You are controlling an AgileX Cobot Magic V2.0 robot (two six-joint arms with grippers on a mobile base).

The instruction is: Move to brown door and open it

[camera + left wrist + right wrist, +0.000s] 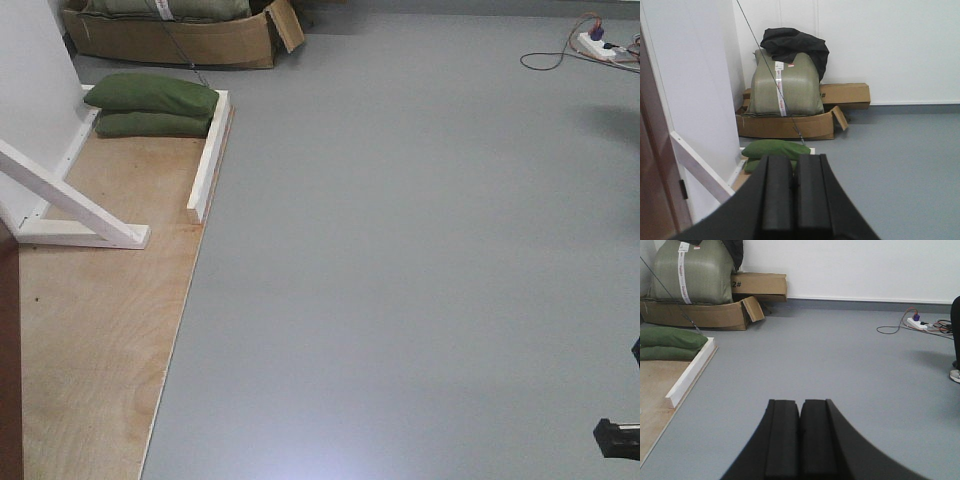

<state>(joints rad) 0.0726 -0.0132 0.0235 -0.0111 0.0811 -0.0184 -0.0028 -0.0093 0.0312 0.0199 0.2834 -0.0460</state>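
1. Exterior front-facing cam: grey floor (400,260) fills most of frame; in wrist cams it spreads under & ahead of both sets of jaws.
2. Next biggest, white wall panel (700,90) stands upright, ahead-left of left jaws, filling approx. the left third of that view.
3. Task's brown door (651,200): glossy reddish strip at far left edge of left wrist cam, left of left jaws & nearer than the panel. Only a sliver shows, right beside panel's white edge trim.
4. Flat plywood base (90,340) lies on floor, ahead-left of right jaws; panel stands on it.
5. Open-flapped cardboard box (785,127) sits well ahead of left jaws by back wall. A grey-green sack (805,85) is upright in it, w/ black cloth (795,42) draped on sack's top.
6. Slanting white braces (700,167) run from panel down to base, left of left jaws.
7. Two green sandbags (775,149) are stacked on base's far end, just ahead of left jaws, between them & box.
8. On left gripper (793,161), pads are pressed flat together, nothing between. On right gripper (800,406), same: jaws closed on themselves, empty.
9. Small power strip (916,322) w/ cables lies on floor, well ahead-right of right jaws.
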